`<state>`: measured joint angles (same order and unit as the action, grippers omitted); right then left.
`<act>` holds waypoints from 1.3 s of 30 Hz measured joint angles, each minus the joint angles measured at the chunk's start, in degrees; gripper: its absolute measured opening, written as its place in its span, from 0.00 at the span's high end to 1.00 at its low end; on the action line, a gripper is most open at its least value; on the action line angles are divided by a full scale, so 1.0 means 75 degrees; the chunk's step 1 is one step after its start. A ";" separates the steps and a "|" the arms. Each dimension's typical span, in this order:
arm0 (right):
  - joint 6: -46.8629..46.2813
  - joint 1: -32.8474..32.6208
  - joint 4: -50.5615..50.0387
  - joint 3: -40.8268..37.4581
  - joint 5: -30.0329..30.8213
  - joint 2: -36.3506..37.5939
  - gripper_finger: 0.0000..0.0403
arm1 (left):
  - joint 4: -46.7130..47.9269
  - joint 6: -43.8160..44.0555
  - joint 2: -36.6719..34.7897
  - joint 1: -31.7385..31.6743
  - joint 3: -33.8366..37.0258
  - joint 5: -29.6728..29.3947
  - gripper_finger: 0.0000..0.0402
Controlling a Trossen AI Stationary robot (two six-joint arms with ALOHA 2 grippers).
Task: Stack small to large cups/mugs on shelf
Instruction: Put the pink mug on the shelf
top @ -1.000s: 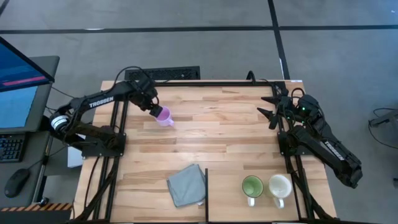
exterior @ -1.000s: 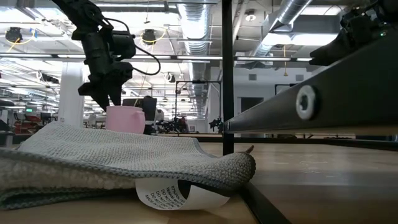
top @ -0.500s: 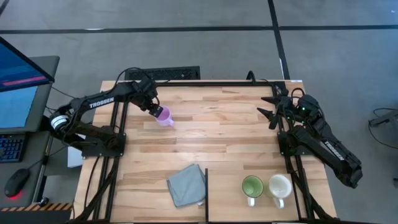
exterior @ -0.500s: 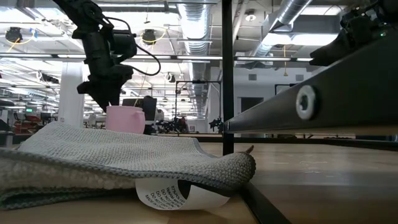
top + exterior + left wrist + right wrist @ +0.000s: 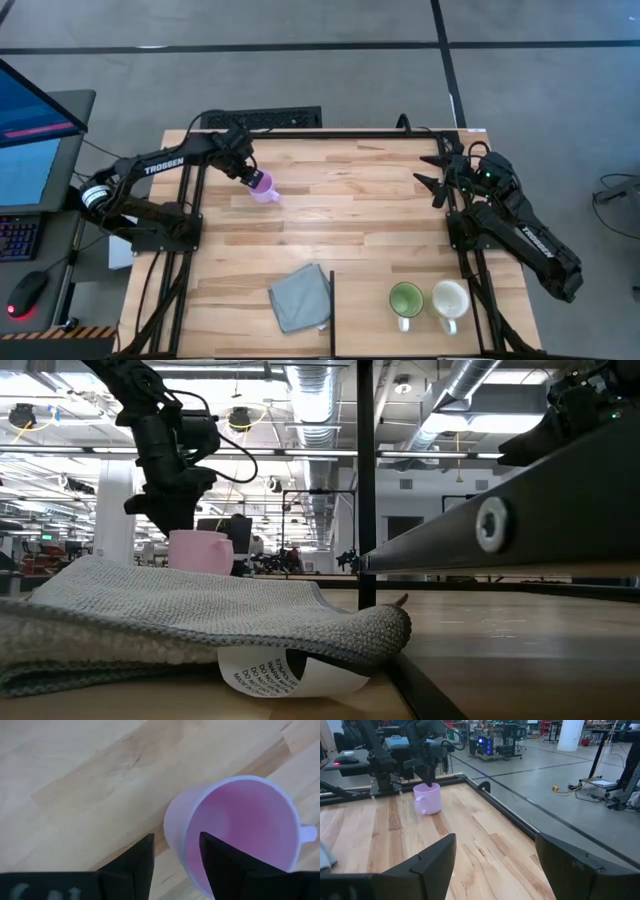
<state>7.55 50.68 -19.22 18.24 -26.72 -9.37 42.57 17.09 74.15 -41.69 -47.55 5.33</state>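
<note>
Left wrist view: left gripper (image 5: 175, 852) straddles the purple mug (image 5: 240, 835) wall, unclenched; an off-centre pinch could tip it.

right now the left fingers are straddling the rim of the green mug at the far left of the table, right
Not quite: it is the lilac mug, not the green one. The left wrist view shows the left gripper with one finger inside the lilac mug and one outside its wall. The green mug stands at the near edge beside the cream mug, as the high view shows.
</note>
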 joint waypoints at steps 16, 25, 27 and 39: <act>0.0000 -0.0001 0.0000 0.0000 -0.0002 0.0002 0.26 | 0.0005 0.0101 0.0000 0.0163 0.0000 0.0111 0.64; 0.0000 -0.0003 0.0000 0.0000 0.0000 0.0000 0.26 | -0.0249 0.0168 0.0000 0.0407 -0.0003 -0.0191 0.64; 0.0000 -0.0001 0.0000 0.0000 -0.0001 0.0000 0.26 | -0.0245 0.0218 0.0000 0.0408 -0.0003 -0.0208 0.64; 0.0000 -0.0003 0.0000 0.0000 0.0000 0.0002 0.26 | 0.0083 0.0296 0.0000 0.0408 -0.0003 -0.0205 0.64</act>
<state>7.55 50.65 -19.22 18.24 -26.72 -9.35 43.19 19.31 74.15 -38.63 -47.57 3.79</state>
